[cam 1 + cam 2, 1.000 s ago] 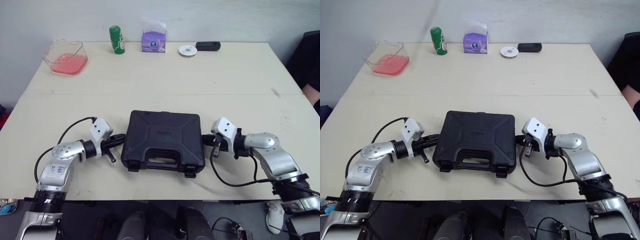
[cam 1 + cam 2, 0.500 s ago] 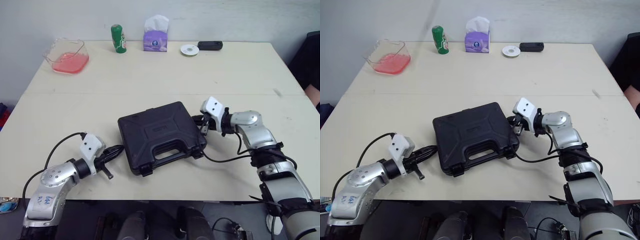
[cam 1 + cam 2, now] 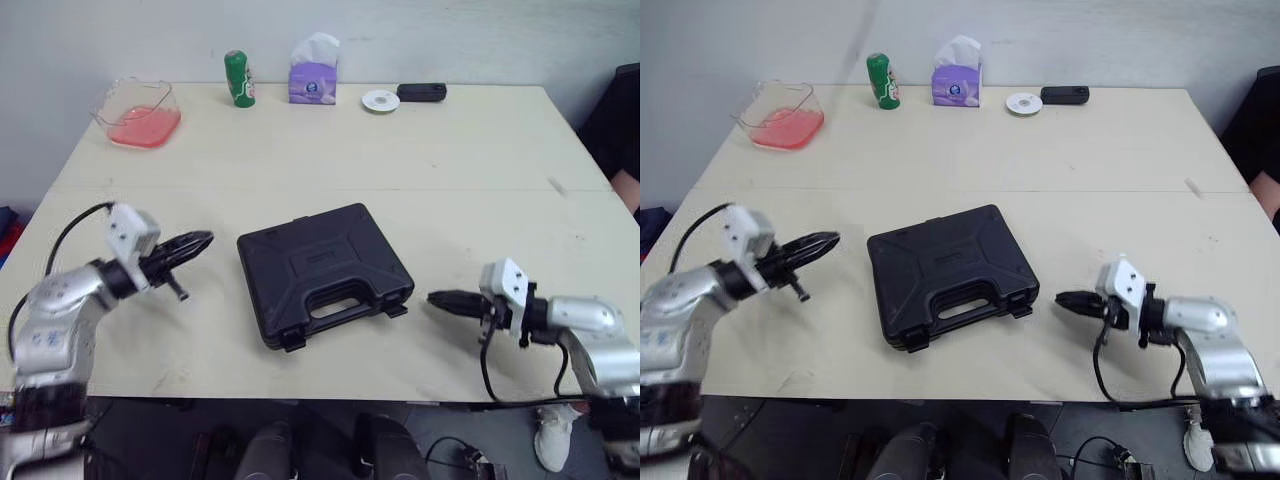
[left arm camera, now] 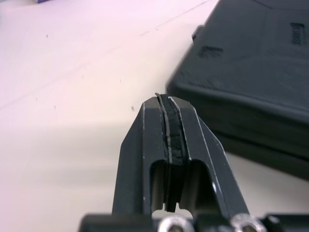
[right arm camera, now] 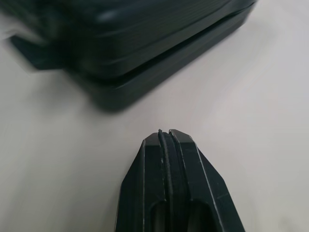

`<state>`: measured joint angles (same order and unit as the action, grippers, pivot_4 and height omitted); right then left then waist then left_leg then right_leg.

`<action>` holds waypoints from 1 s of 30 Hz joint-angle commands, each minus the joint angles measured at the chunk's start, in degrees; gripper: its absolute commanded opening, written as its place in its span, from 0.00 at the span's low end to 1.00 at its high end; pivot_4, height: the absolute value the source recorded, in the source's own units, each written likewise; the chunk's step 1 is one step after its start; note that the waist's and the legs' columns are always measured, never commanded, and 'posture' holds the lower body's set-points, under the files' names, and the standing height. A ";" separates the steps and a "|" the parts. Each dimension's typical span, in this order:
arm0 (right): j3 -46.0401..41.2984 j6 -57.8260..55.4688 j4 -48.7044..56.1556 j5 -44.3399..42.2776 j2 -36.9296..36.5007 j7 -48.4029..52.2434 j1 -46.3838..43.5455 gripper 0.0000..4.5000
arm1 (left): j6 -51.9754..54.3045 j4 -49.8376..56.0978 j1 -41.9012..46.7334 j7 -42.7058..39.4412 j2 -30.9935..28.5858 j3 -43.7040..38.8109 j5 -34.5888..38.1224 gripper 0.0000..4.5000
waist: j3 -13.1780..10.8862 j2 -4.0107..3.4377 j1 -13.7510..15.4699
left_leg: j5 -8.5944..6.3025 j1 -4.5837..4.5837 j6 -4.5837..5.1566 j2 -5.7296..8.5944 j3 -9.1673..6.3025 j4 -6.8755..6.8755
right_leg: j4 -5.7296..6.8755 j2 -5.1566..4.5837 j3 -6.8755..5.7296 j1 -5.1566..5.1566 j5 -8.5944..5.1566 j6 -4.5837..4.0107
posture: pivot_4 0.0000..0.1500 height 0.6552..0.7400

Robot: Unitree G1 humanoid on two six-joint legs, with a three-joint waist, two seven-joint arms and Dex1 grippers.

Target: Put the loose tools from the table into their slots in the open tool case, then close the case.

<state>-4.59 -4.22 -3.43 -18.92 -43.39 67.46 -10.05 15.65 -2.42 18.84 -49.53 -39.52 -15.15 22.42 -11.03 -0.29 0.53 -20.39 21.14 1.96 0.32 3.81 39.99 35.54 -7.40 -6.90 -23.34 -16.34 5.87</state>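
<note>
Tool case [image 3: 322,272]: black, lid down, on table [image 3: 450,160], between left gripper [image 3: 203,239] and right gripper [image 3: 434,297], apart from both; both closed, empty. Likely rigid, weighty, smooth; hold at handle [image 3: 335,306].

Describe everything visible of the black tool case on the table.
The tool case looks like hard black plastic, with a ribbed lid carrying a small label. It is shut and lies flat on the table, turned askew, with its moulded handle and two latches toward the near edge. Nothing but the table touches it: the left gripper and right gripper, both shut, sit apart from it on either side.
</note>
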 commanded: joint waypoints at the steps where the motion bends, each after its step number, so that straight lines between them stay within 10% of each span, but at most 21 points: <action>1: 0.01 0.21 8.49 0.12 0.28 -2.04 6.85 0.02 | -4.86 -11.45 8.27 -0.85 0.81 5.75 -5.59 0.00 | 0.01 0.02 0.10 | -0.01 -0.01 0.02 0.01 0.05 0.00 | 0.00 0.01 0.01 0.00 0.01 0.01 | 1.00 1.00; 15: 7.52 -1.03 9.98 5.67 7.52 -11.85 4.66 0.02 | -11.92 -36.21 22.54 -4.29 6.73 12.77 -11.77 0.00 | 0.07 0.16 -0.41 | 0.00 0.03 0.03 -0.01 0.10 0.05 | 0.02 0.13 0.02 -0.07 0.01 0.02 | 1.00 1.00; 30: 9.34 2.11 1.12 7.27 9.17 -11.24 -4.76 0.02 | -10.04 -19.35 7.13 -6.22 6.74 8.20 -6.41 0.00 | 0.08 0.20 -0.70 | 0.01 0.03 0.06 -0.01 0.07 0.06 | 0.05 0.03 0.03 -0.07 0.01 0.03 | 1.00 1.00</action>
<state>4.70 -2.40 -2.56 -11.59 -34.43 56.14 -14.29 5.63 -25.23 27.01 -55.95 -31.74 -5.17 14.38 -10.95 -0.09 -0.16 -20.38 21.18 2.02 0.31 3.87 40.04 35.59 -7.42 -6.86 -23.42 -16.33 5.90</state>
